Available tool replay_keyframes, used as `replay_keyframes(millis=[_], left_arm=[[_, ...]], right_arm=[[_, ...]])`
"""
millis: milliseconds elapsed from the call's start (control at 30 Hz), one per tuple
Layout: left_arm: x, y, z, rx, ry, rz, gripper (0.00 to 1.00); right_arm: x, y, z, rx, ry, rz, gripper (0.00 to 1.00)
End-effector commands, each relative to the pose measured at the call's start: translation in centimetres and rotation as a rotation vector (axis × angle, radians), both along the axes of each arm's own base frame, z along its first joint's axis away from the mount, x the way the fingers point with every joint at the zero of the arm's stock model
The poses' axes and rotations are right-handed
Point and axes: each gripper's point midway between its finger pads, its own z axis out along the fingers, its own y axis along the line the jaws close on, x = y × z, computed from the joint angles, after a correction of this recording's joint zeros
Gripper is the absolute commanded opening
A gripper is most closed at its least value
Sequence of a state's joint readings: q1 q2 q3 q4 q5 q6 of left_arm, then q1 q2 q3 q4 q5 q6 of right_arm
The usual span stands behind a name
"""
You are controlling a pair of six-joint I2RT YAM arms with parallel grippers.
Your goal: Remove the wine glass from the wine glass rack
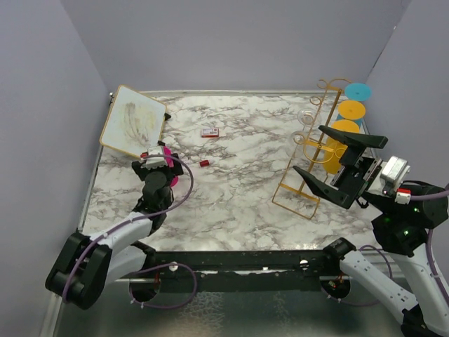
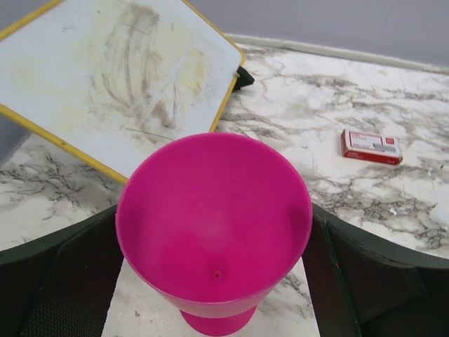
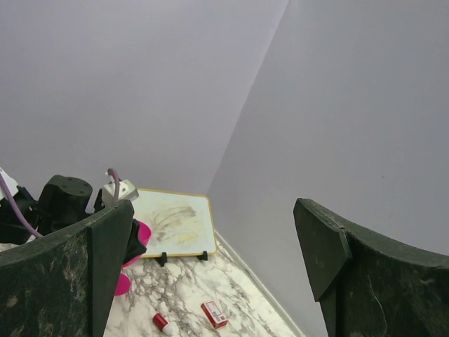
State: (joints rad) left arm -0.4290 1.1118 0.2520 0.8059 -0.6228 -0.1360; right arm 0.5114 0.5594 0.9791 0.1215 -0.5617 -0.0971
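The gold wire wine glass rack (image 1: 303,184) stands at the right of the marble table. Yellow wine glasses (image 1: 351,110) and a teal one (image 1: 357,91) hang on its far side. My right gripper (image 1: 307,149) is wide open and empty, raised just beside the rack; the right wrist view (image 3: 214,210) shows its fingers, the far wall and part of the table. My left gripper (image 1: 158,163) is at the left, open around the bowl of a pink wine glass (image 2: 214,217), with the fingers on both sides. The pink glass (image 3: 140,239) stands upright, its foot low over the table.
A yellow-framed whiteboard (image 1: 133,121) leans at the back left, just beyond the pink glass (image 2: 112,70). A small red box (image 1: 210,132) and a small red-and-white bottle (image 1: 204,163) lie mid-table. Grey walls close in the left, back and right.
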Motion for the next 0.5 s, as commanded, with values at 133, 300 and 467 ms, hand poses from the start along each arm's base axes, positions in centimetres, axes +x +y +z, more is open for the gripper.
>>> replay_keyframes(millis=[133,300,467], left_arm=[[-3.7,3.6,1.6,-0.174,-0.01,0.2,0.99],[-6.1,3.6,3.1,-0.415,-0.031,0.217,0.99],[-5.9,1.7,6.3,-0.45,-0.126,0.056,0.96]], right_arm=[[-0.8,0.0,0.2,0.021,0.01,0.032,0.99],[1.5,-0.9,0.1,0.064,0.103,-0.066,0.99],[2.9,-1.5,0.1,0.072,0.17,-0.129,0.99]])
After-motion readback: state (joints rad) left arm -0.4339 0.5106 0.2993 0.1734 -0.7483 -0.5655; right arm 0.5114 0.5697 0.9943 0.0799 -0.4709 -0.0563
